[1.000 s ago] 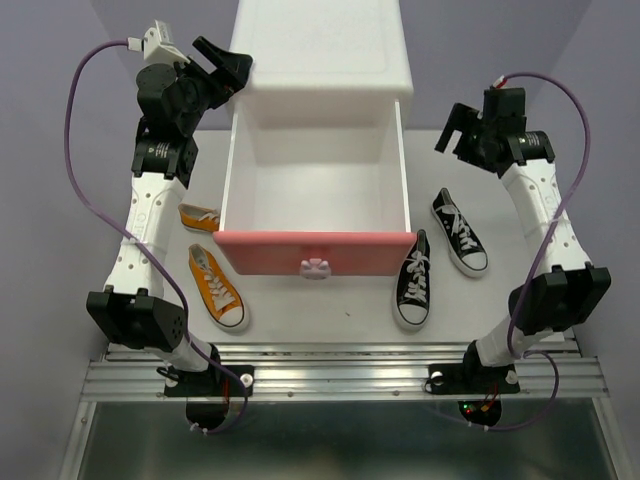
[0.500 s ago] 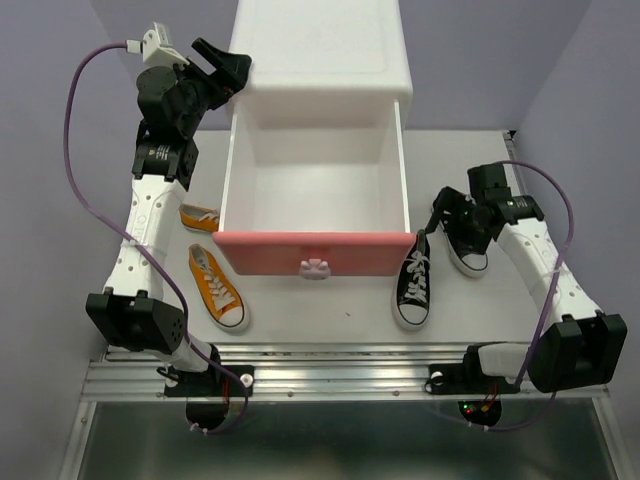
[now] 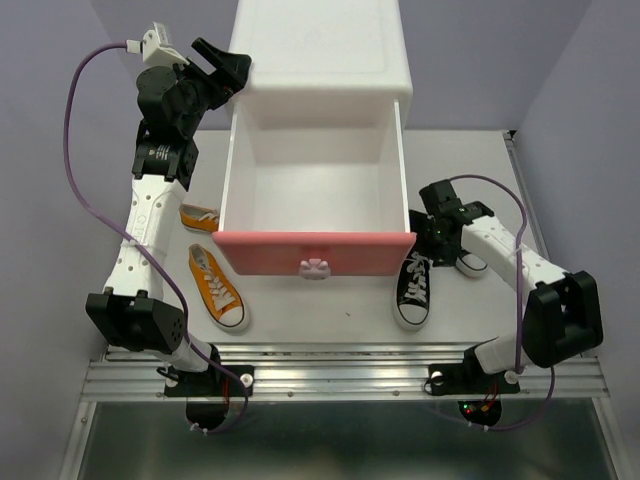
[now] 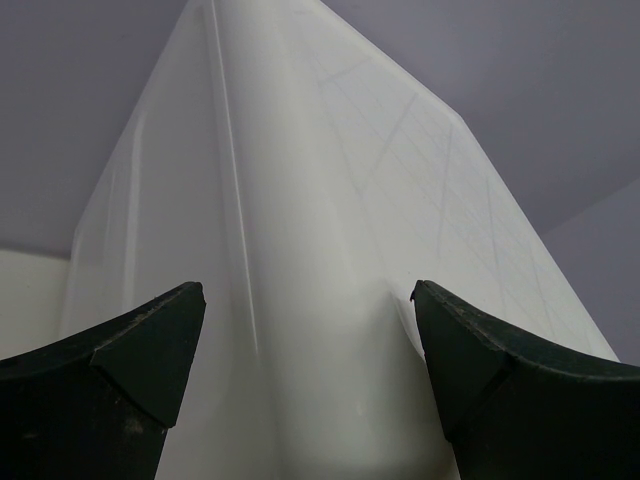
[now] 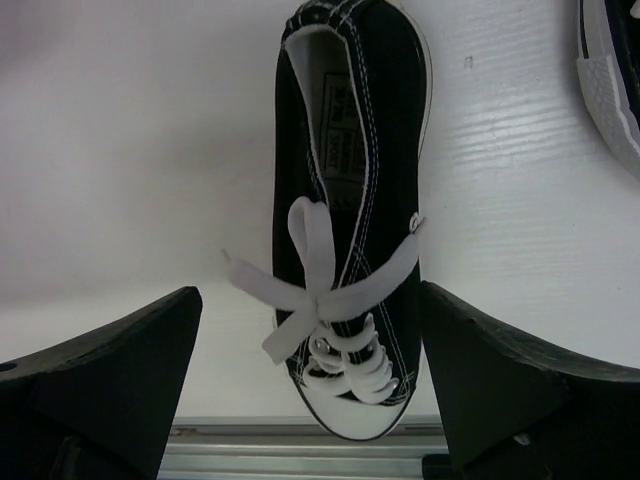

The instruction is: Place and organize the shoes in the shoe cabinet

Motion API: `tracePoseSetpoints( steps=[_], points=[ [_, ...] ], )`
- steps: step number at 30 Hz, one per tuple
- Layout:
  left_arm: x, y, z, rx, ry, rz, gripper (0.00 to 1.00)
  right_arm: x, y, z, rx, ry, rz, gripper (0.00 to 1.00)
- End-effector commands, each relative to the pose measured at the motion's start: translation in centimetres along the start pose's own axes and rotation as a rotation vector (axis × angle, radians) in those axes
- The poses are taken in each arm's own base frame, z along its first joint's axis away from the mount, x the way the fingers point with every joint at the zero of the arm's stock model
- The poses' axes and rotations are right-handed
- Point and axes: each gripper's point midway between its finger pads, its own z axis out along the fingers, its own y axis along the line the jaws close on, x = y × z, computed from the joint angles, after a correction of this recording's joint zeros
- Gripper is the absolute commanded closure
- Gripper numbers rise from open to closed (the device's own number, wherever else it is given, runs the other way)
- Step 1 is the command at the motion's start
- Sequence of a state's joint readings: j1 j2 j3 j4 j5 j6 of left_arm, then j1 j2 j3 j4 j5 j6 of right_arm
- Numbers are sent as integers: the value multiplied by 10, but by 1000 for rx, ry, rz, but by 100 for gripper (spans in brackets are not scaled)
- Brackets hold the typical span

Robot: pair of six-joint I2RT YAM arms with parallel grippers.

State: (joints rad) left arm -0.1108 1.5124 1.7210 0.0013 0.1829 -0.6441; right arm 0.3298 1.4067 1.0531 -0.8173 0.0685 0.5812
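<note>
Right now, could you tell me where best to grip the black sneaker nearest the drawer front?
Probably across its laced midsection, coming straight down. The black sneaker stands upright on its sole, narrow enough, and the open right gripper hangs over it, fingers flanking its sides.

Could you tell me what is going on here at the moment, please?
Two robot arms are loading sneakers into a shoe cabinet, whose upper drawer is pulled out and empty. The right gripper hovers open over a black sneaker beside the drawer, holding nothing. The left gripper sits at the cabinet's corner, fingers open either side. The other black sneaker and the orange sneakers lie on the table.
</note>
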Motion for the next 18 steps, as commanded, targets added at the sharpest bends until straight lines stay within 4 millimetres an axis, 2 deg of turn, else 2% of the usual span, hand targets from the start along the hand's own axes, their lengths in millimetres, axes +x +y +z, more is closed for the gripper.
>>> tracePoseSetpoints(
  steps=[1,5,8,12,15,16,18],
  points=[
    [105,95,-18,-273,372,77,5,-12,7,14,45,-65,-10,10],
    [103,95,-17,-273,363,76,5,-2,-9,19,130,-48,-2,20],
    [102,95,-16,-272,362,84,5,6,-15,24,132,-46,0,36],
    [102,97,-16,-280,367,91,5,14,-21,30,150,-24,-4,43],
    [103,97,-17,-282,368,90,5,14,-18,32,144,-15,-8,69],
    [101,96,-17,-281,363,91,5,12,-18,32,147,-22,5,82],
    [101,97,-18,-283,365,92,5,0,-11,26,130,-59,8,93]
  ],
)
